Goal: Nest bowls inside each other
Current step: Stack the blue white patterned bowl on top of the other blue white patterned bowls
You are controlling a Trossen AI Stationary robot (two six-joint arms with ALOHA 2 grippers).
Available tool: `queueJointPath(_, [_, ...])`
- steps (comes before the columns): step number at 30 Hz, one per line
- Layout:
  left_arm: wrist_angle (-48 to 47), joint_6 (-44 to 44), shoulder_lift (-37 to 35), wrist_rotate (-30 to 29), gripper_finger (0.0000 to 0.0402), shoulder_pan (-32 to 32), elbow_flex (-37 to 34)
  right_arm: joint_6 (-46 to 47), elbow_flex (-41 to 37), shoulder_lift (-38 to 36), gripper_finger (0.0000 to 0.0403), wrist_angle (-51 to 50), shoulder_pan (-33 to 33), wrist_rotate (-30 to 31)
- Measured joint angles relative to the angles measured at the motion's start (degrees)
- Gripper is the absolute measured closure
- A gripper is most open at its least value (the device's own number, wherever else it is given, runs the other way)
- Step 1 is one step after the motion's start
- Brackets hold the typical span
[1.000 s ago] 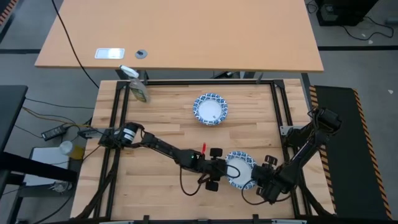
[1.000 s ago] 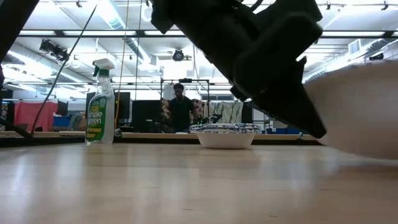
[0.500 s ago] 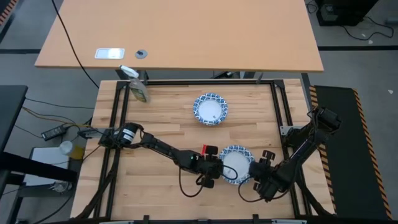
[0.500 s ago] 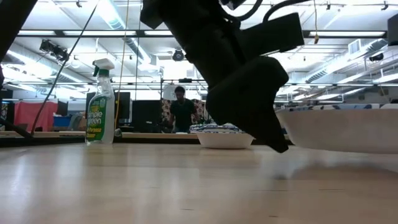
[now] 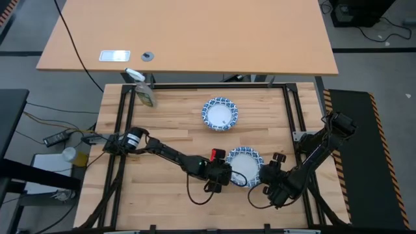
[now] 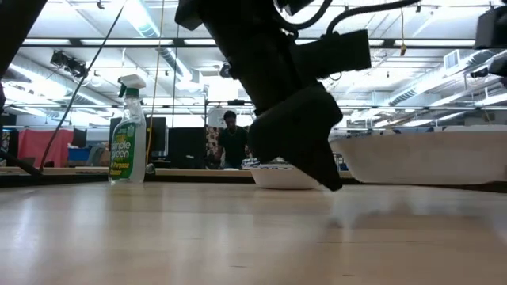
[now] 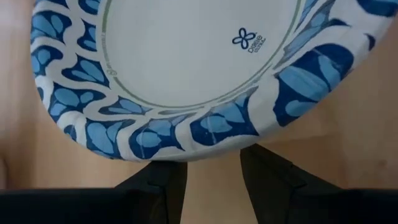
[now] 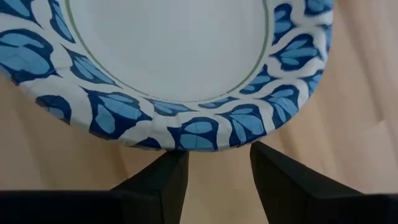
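A shallow bowl (image 5: 244,166) with a white centre and a blue-and-white patterned rim hangs level just above the wooden table, right of centre toward the near edge. My left gripper (image 5: 225,174) stands at its left side and my right gripper (image 5: 265,177) at its right side. Both are open, their fingertips gone under the rim. In the low view the bowl (image 6: 420,158) floats above its shadow beside my left gripper (image 6: 317,168). Another bowl (image 5: 220,113) stands on its base farther back. My left gripper has both open fingers (image 7: 163,180) under the bowl's left rim (image 7: 186,146), slanting down from the table's left; the rim hides the tips. My right gripper has both open fingers (image 8: 166,174) under the right rim (image 8: 199,138), slanting down from the right, tips hidden too. The bowl is carried level between the two, clear of the table.
A spray bottle (image 5: 144,91) stands at the table's far left corner. A black frame (image 5: 286,104) runs along the table's edges. Bare wood lies between the two bowls. A person (image 6: 232,138) stands in the room behind.
The bowl, tilted a second ago, has come level and has shifted a little toward the far edge and the left. Both grippers have tipped and gone the same way with it, the right one also rising slightly.
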Motion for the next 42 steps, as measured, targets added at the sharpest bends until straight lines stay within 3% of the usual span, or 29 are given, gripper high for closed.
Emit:
queueJointPath(9, [-1.29,2.32,-3.28,-4.05,0.0251,1.25,0.07,-6.8,0.06,0.04,0.0223,-0.3,-5.41,5.07])
queueJointPath(26, [-13.65,3.81,-9.64,-7.09,0.0251,8.05,-0.03,-21.9,4.98,-0.4,0.0223,-3.99,-18.94,17.4])
queueJointPath(30, [-14.2,3.94,-12.9,-7.06,0.0251,10.65,-3.92,-25.28,5.73,-1.33,0.0223,-3.88,-22.11,20.8])
queueJointPath(35, [-8.85,4.86,-17.42,-7.07,0.0251,14.19,-10.66,-33.87,5.73,-2.93,0.0223,0.07,-28.78,23.74])
queueJointPath(42, [0.84,9.68,-19.55,-6.56,0.0251,20.18,-16.27,-51.9,5.68,-3.39,0.0223,13.46,-40.53,23.63])
